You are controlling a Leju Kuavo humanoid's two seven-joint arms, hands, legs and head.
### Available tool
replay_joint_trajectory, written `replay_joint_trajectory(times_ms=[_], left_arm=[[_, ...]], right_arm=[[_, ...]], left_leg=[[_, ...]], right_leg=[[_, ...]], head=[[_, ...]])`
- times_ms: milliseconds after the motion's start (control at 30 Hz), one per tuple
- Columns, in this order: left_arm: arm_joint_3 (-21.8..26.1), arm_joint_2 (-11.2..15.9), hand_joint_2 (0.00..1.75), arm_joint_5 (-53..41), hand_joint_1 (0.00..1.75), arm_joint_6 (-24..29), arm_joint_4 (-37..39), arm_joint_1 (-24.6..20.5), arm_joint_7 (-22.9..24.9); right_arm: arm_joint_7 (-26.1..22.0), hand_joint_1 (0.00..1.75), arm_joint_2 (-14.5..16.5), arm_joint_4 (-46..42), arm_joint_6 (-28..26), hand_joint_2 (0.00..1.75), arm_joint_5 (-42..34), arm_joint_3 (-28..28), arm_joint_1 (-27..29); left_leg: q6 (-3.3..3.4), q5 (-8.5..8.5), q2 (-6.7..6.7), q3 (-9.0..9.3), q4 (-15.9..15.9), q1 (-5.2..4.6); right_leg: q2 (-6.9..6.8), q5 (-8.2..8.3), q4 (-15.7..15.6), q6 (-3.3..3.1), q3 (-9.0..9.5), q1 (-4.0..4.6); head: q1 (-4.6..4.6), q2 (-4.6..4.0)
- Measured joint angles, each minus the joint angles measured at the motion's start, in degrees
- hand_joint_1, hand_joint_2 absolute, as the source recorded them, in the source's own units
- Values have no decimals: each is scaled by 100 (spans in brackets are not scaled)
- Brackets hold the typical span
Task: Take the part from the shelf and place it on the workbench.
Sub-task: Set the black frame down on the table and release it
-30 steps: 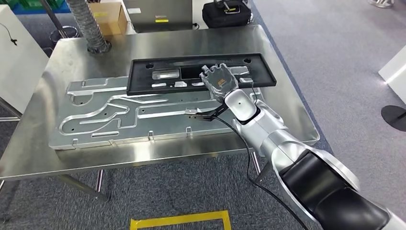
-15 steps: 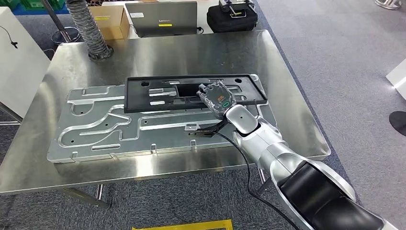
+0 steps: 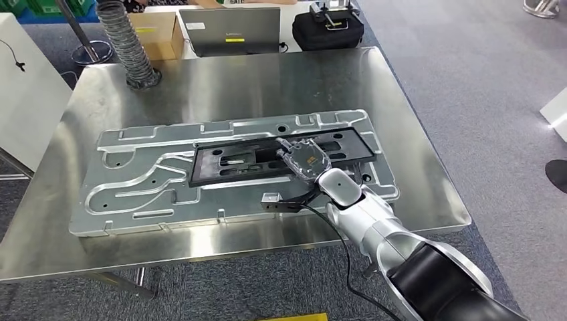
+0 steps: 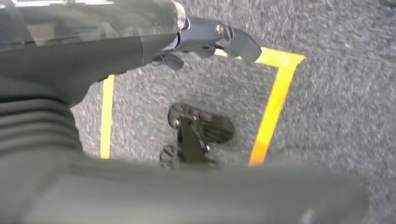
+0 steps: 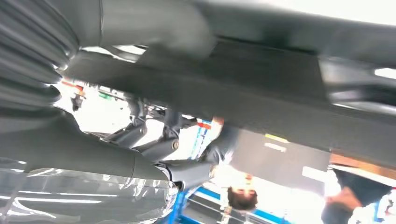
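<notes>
The right hand (image 3: 304, 156) was letting go of the black plastic panel (image 3: 227, 160) near its middle, fingers open and the back of the hand turned up toward the head camera. In the right wrist view the fingers (image 5: 140, 133) stood open, clear of the panel's dark edge (image 5: 243, 100). The panel, a long flat frame with several cut-outs, lay across the upper part of the machined aluminium plate (image 3: 134, 194); whether it rested on the plate or was still just above it could not be told. That plate, cut with winding grooves, lay flat on the stainless steel workbench (image 3: 281, 80). A corrugated grey hose (image 3: 127, 47) came down onto the bench's far left corner. Beyond the bench stood a cardboard box (image 3: 157, 30), a laptop (image 3: 231, 30) and a black case (image 3: 327, 30). The left hand (image 4: 205, 39) hung over grey carpet marked with yellow tape (image 4: 273, 105), its fingers apart and holding nothing.
</notes>
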Motion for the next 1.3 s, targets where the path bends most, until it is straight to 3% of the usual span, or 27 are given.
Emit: replay_joint_trajectory(times_ms=[67,100,167,200,233,267,333,400,467,533,600,667,733,767,800,867,933,1033,1067,1100,1200,1233,1267,1300], left_arm=[[-1,-1,175,2,0,-18,0,-4,-2],[-1,1,175,3,0,-23,0,-12,-2],[-1,5,87,5,0,-28,0,-22,-8],[-1,8,44,7,0,-27,0,-23,-20],[0,9,0,8,0,-27,0,-22,-38],[1,9,0,8,0,-26,0,-21,-59],[1,6,0,9,0,-27,0,-24,-99],[1,1,0,9,0,-28,0,-34,-118],[1,0,0,9,0,-27,0,-38,-117],[1,8,0,9,0,-24,-1,-35,-114],[1,11,0,9,0,-20,-2,-39,-106],[1,7,0,9,0,-14,-2,-40,-83],[1,7,0,9,0,-6,-2,-17,-55],[3,8,0,9,0,1,-2,-3,-40],[8,11,0,9,0,12,-2,7,-28],[23,16,0,9,0,36,-2,12,-5],[32,16,0,10,0,55,-2,14,11],[37,15,0,11,0,73,-2,22,20],[42,14,0,11,0,76,-2,15,20],[50,13,0,11,0,80,-2,6,20],[120,11,0,11,0,90,-2,0,-5],[157,10,0,10,0,82,-2,15,-34],[197,7,0,10,0,67,-2,35,-71],[237,1,0,9,0,45,-2,54,-113]], right_arm=[[19,0,-7,5,20,0,2,-13,-2],[37,0,-11,6,36,0,5,-18,-3],[74,0,-22,11,68,0,24,-22,11],[87,0,-26,15,79,0,40,-22,26],[98,0,-30,19,84,0,56,-22,39],[105,0,-33,20,80,0,66,-22,43],[74,0,-39,13,47,0,31,-25,22],[-107,0,-33,-19,-59,0,-182,-71,-5],[-528,0,-25,-95,-186,0,-691,-201,-3],[-1206,0,-16,-280,-207,0,-1558,-445,33],[-1953,0,-2,-656,-27,0,-2719,-786,124],[-2459,0,-51,-1432,349,0,-4166,-1121,376],[-2598,0,-212,-2580,750,0,-5555,-1385,759],[-2599,0,-320,-3188,928,0,-6110,-1510,933],[-2595,0,-423,-3759,1084,0,-6556,-1642,1084],[-2618,0,-600,-4873,1346,0,-7303,-1978,1324],[-2599,0,-731,-5770,1500,0,-7681,-2304,1505],[-2603,0,-873,-6596,1587,0,-7750,-2579,1708],[-2631,0,-901,-6794,1589,0,-7778,-2636,1757],[-2665,0,-924,-6975,1564,0,-7822,-2691,1805],[-2746,0,-956,-7653,1092,0,-7806,-3019,2118],[-2758,0,-958,-7918,751,0,-7611,-3205,2298],[-2765,0,-955,-8157,370,0,-7342,-3403,2495],[-2771,0,-951,-8373,-19,0,-7054,-3609,2698]], left_leg=[[66,14,2,14,-12,10],[97,16,4,20,-20,11],[135,3,6,22,-17,-8],[147,-4,6,24,-13,-18],[155,-10,3,27,-7,-29],[158,-18,-1,33,0,-40],[149,-38,-10,52,14,-59],[117,-61,-11,54,33,-82],[67,-71,-8,52,33,-88],[12,-106,-3,56,49,-92],[-44,-329,1,-69,369,-88],[-99,-708,5,-399,1109,-53],[-138,-862,6,-656,1643,-28],[-148,-773,6,-637,1602,-17],[-153,-588,7,-507,1335,-4],[-144,-235,5,-105,525,11],[-90,-141,0,106,96,0],[25,-144,4,123,49,-8],[66,-129,8,131,29,-4],[105,-114,14,138,9,2],[168,-106,8,138,0,-5],[173,-108,-5,141,1,-8],[173,-112,-20,145,3,-9],[168,-115,-32,153,6,-10]], right_leg=[[-10,-157,211,56,-79,-15],[-15,-320,488,77,-204,-25],[-19,-686,1291,100,-587,-29],[-20,-779,1605,103,-747,-30],[-20,-764,1729,95,-817,-30],[-20,-636,1609,76,-770,-27],[-20,-236,840,-2,-413,-1],[-31,-17,208,-66,-113,41],[-36,-8,79,-90,-55,68],[-35,10,35,-127,-27,40],[-45,29,-20,-172,18,-4],[-60,21,-28,-198,38,-7],[-77,7,-21,-200,45,-4],[-83,-2,-14,-190,49,-8],[-83,-14,-4,-174,56,-14],[-81,-52,37,-123,58,-12],[-74,-69,63,-63,45,4],[-60,-76,68,21,45,1],[-58,-146,150,49,12,-7],[-55,-282,349,73,-71,-16],[-52,-816,1446,120,-554,-30],[-52,-867,1672,128,-657,-32],[-53,-804,1676,127,-658,-32],[-53,-647,1449,118,-549,-33]], head=[[0,0],[0,-1],[0,-1],[0,-1],[0,-1],[0,-1],[0,-1],[0,0],[0,0],[0,-1],[0,-1],[0,0],[0,-1],[0,0],[0,-1],[0,-1],[0,0],[0,-1],[0,-1],[0,-1],[0,-1],[0,-1],[0,-1],[0,-1]])
